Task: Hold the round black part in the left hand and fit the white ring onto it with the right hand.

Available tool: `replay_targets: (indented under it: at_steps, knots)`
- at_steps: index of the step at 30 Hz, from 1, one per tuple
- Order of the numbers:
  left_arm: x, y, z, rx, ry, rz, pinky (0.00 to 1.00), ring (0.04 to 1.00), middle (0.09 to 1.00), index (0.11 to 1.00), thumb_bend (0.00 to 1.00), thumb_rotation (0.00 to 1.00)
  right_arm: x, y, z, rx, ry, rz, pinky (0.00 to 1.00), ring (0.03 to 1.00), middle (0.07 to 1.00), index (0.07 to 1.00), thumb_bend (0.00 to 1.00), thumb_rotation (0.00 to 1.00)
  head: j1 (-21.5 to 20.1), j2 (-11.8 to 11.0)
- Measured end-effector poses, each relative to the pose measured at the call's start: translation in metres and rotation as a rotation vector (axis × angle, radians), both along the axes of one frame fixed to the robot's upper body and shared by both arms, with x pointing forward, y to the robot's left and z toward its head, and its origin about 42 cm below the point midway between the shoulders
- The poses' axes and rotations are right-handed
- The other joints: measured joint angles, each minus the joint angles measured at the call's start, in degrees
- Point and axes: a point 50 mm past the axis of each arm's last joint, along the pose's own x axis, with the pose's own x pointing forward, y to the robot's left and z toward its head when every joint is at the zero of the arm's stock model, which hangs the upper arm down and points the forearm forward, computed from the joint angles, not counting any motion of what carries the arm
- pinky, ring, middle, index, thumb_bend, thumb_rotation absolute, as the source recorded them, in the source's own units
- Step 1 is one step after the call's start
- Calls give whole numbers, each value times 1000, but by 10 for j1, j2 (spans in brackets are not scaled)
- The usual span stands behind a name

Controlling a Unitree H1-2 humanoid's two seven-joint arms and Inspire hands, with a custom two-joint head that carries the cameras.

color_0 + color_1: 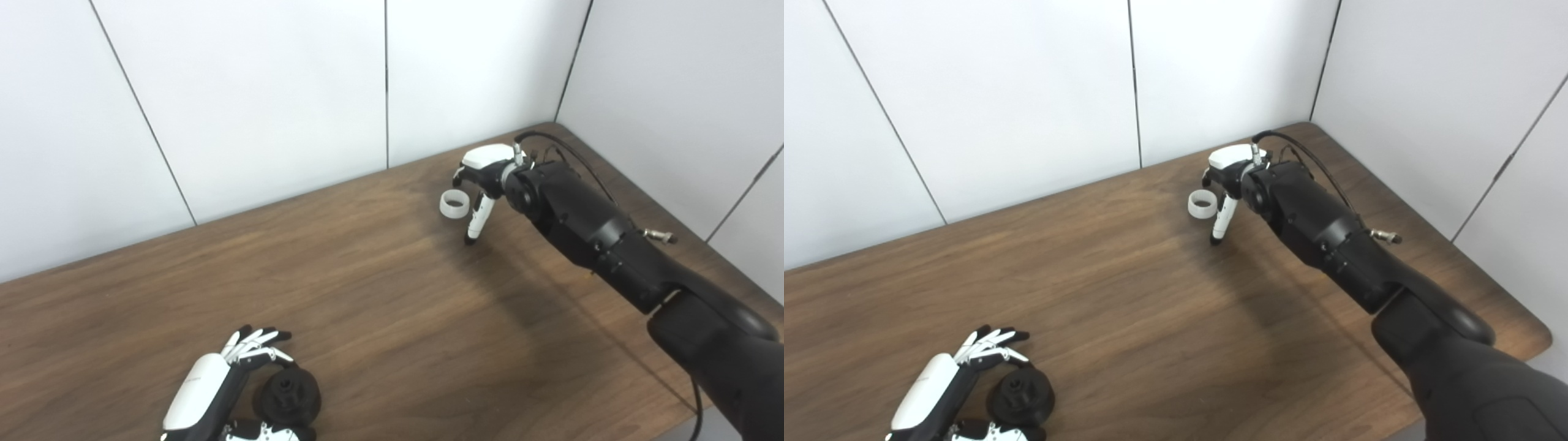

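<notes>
The round black part (288,397) lies on the wooden table (380,306) at the near left. My left hand (214,386) is beside it with its fingers (257,339) stretched out past the part's far side and the thumb (263,432) at its near side. The hand holds the part between its thumb and index finger. The white ring (454,204) is at the far right of the table. My right hand (487,174) hovers right over it, fingers curled above the ring and the thumb (478,222) pointing down beside it. The ring is not gripped.
White wall panels (257,98) enclose the table at the back and on the right. My black right forearm (588,226) with its cable stretches across the table's right part. The table's right edge (1534,334) is close to the arm.
</notes>
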Motion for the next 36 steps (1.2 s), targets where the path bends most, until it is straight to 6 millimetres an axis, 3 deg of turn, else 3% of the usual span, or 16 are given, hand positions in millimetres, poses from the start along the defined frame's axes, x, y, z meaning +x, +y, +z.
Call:
replay_targets:
  at_steps: [36]
  knots:
    - [-3,-3,-2,-4,-1,6,1000,896,862,479,515,47,2,0,-2,0,-22,33,928,994,998,860,937,373,11,-1]
